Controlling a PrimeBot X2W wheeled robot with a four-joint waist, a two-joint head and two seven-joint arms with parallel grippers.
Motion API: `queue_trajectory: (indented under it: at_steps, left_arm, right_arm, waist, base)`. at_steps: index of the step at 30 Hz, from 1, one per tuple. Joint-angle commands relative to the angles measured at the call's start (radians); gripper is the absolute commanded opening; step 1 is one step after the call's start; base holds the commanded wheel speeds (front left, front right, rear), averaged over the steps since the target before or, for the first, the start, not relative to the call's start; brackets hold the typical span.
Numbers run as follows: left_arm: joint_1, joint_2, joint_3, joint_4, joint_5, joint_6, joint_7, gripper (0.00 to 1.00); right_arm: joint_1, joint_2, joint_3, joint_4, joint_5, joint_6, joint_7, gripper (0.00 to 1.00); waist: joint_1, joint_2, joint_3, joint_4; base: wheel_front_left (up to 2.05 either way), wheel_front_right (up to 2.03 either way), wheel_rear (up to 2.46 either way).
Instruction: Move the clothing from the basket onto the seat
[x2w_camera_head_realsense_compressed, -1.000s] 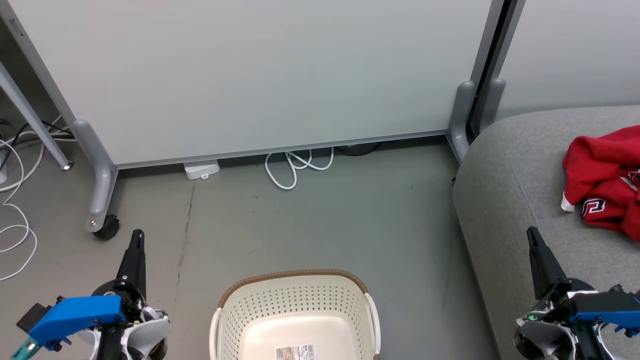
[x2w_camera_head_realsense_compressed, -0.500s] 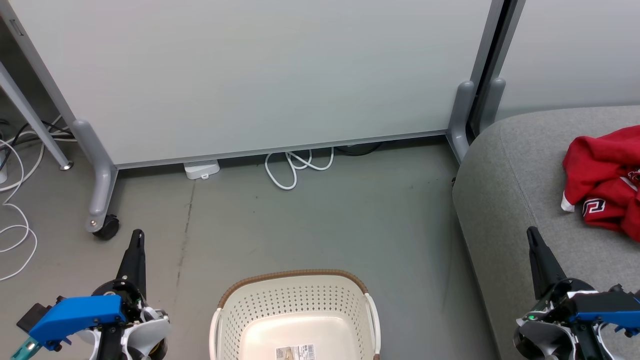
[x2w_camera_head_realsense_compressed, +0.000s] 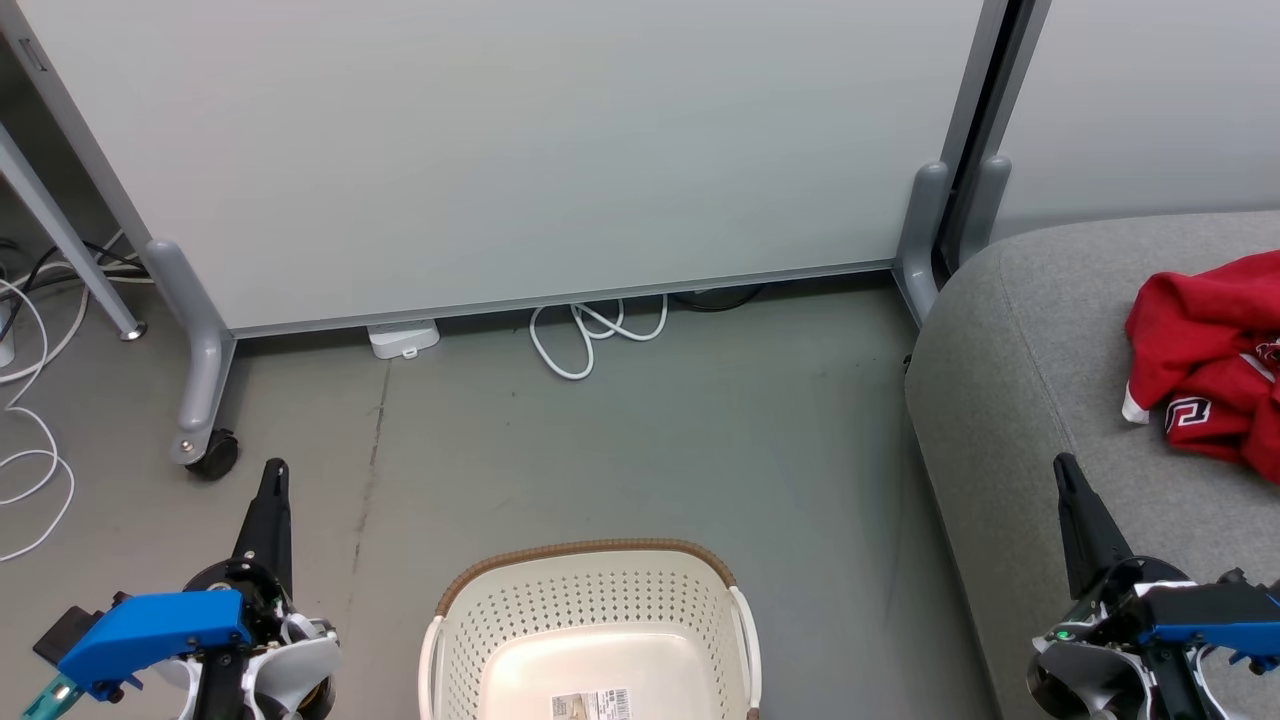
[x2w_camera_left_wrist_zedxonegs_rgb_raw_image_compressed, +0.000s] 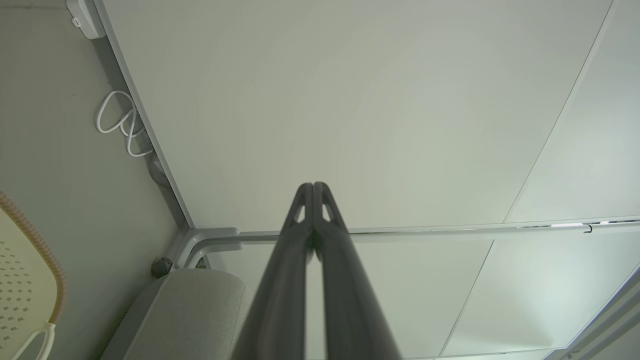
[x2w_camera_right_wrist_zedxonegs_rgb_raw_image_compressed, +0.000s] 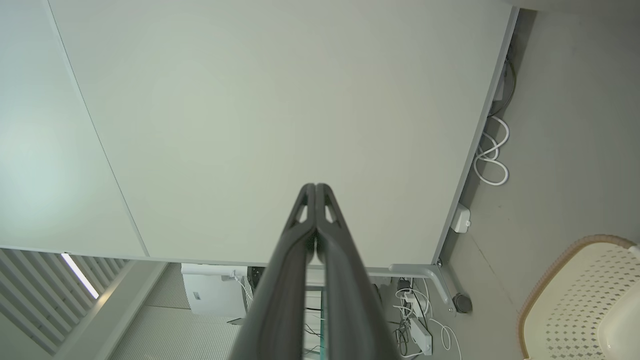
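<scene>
The red clothing (x2w_camera_head_realsense_compressed: 1210, 355) lies crumpled on the grey seat (x2w_camera_head_realsense_compressed: 1010, 380) at the right edge of the head view. The cream basket (x2w_camera_head_realsense_compressed: 590, 620) with a brown rim stands on the floor at the bottom middle; its inside shows a paper label (x2w_camera_head_realsense_compressed: 592, 704) and no fabric. My left gripper (x2w_camera_head_realsense_compressed: 274, 472) is shut, to the left of the basket, fingers pointing up. My right gripper (x2w_camera_head_realsense_compressed: 1064, 466) is shut over the seat's left part, below and left of the clothing. Both wrist views show the fingertips pressed together: left gripper (x2w_camera_left_wrist_zedxonegs_rgb_raw_image_compressed: 313, 186), right gripper (x2w_camera_right_wrist_zedxonegs_rgb_raw_image_compressed: 315, 187), holding nothing.
A pale partition panel (x2w_camera_head_realsense_compressed: 500, 150) on grey wheeled legs (x2w_camera_head_realsense_compressed: 205, 400) stands behind the basket. White cables (x2w_camera_head_realsense_compressed: 590, 335) and a white adapter (x2w_camera_head_realsense_compressed: 403, 338) lie at its foot; more cables (x2w_camera_head_realsense_compressed: 30, 440) trail at the far left. Bare grey floor (x2w_camera_head_realsense_compressed: 640, 450) stretches between the basket and the panel.
</scene>
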Motion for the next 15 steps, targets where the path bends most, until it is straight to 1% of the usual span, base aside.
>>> queue_trajectory:
  at_steps: [1,15]
  left_arm:
    - [-0.012,-0.001,0.003,-0.004,-0.002,-0.005,0.004,0.00]
    - [-0.012,-0.001,0.003,-0.004,-0.002,-0.005,0.004,0.00]
  right_arm:
    - [-0.012,0.003,-0.001,-0.003,0.002,0.000,0.005,0.00]
    - [-0.012,0.003,-0.001,-0.003,0.002,0.000,0.005,0.00]
  waist:
    - [0.0000,-0.0001,0.000,0.000]
    - [0.0000,-0.0001,0.000,0.000]
  base:
    - [0.00,0.00,0.00]
    - [0.00,0.00,0.00]
